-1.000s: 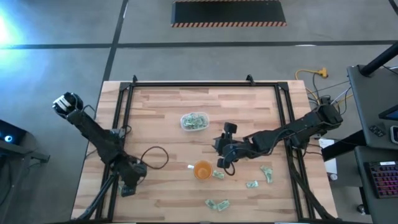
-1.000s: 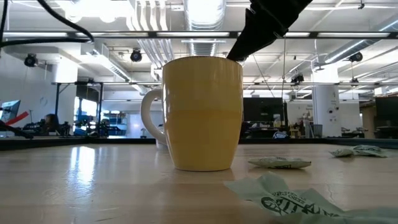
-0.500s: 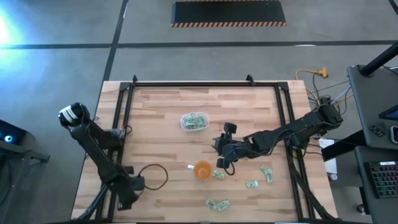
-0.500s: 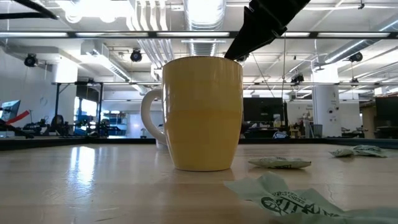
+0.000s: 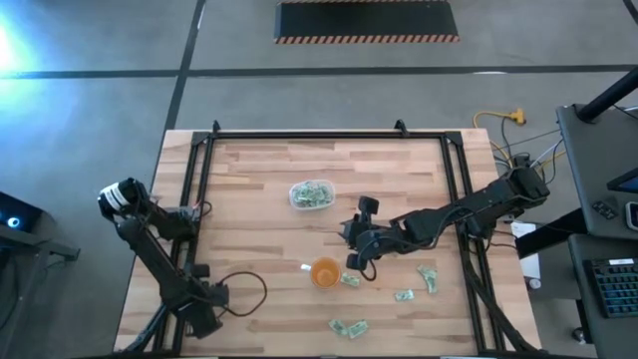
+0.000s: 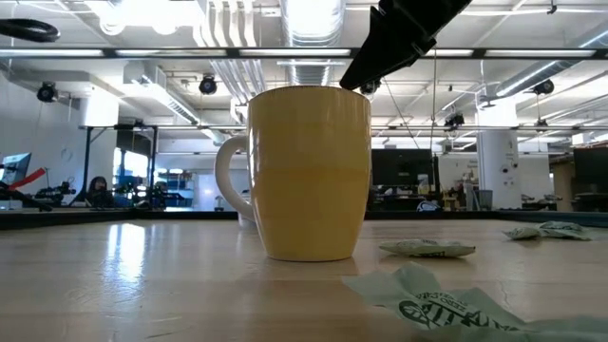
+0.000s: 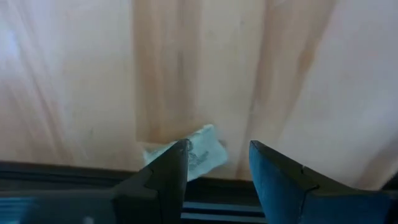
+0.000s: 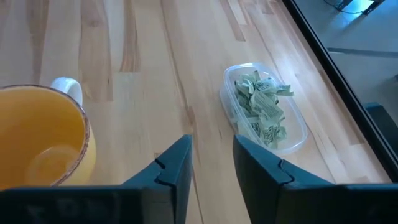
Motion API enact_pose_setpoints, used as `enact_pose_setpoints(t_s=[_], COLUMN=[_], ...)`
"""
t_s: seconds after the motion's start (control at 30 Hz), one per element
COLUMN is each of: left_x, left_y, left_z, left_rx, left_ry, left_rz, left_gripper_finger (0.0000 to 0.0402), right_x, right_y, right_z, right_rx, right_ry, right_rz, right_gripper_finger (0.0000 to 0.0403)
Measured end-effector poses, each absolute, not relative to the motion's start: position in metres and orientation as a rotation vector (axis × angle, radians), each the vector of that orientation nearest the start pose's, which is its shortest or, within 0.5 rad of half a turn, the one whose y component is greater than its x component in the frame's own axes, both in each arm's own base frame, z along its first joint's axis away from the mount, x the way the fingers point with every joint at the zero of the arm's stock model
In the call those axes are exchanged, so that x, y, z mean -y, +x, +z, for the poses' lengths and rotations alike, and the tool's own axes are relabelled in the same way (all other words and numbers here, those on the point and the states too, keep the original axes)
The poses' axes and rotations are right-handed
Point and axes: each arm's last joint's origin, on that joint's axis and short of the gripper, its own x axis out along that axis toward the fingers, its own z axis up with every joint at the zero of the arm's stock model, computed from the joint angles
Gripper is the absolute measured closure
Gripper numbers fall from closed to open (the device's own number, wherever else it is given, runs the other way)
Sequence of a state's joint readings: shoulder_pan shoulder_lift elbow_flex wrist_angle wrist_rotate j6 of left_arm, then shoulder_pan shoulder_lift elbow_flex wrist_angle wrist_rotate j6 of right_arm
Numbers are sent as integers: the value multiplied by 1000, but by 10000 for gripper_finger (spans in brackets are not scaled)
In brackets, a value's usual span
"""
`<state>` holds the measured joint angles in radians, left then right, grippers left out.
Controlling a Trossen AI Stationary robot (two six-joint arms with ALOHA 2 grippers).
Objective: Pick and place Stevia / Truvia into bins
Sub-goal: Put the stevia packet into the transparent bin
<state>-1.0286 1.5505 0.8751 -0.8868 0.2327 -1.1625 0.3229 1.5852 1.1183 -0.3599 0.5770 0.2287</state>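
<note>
The table [image 5: 259, 179] is pale blond wood in lengthwise strips, some streaked a warmer tan, framed by black rails [image 5: 319, 134]. The mug [image 5: 324, 271] is yellow outside and orange-yellow inside; seen level in the low view it reads mustard yellow, with a white handle [image 8: 67, 88]. The tub [image 5: 312, 194] is clear and colourless with a whitish rim, packed with pale green and white sachets [image 8: 261, 106]. Loose sachets [image 5: 348, 326] on the wood are the same pale green and white, with dark green print on the nearest one [image 6: 446, 309]. Both arms are black; the left arm [image 5: 150, 249] carries a white patch at its upper joint. A yellow cable [image 5: 498, 119] lies on the grey floor, where a black mat [image 5: 367, 20] has orange-and-black striped edging.
</note>
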Motion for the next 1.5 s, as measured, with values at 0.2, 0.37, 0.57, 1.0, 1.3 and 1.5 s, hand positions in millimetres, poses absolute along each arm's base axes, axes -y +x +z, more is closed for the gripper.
enact_pose_setpoints(t_s=[0.2,0.37,0.57,1.0,1.3,1.5], left_x=[210,208,208,207,205,205], left_y=[120,118,118,115,112,111], left_z=[162,161,161,154,147,147], left_rx=[-1745,-1752,-1752,-1734,-1765,-1777], left_ry=[-143,-128,-145,-136,-165,-167], left_rz=[2,21,40,30,6,3], left_gripper_finger=[247,247,247,247,247,273], right_x=[-90,-90,-89,-90,-90,-90], right_y=[320,318,317,317,318,318], right_z=[242,238,235,235,236,236], right_rx=[-712,-723,-729,-723,-712,-711], right_ry=[-145,-150,-153,-150,-144,-144], right_rz=[-321,-322,-323,-322,-322,-322], right_gripper_finger=[303,309,314,315,323,328])
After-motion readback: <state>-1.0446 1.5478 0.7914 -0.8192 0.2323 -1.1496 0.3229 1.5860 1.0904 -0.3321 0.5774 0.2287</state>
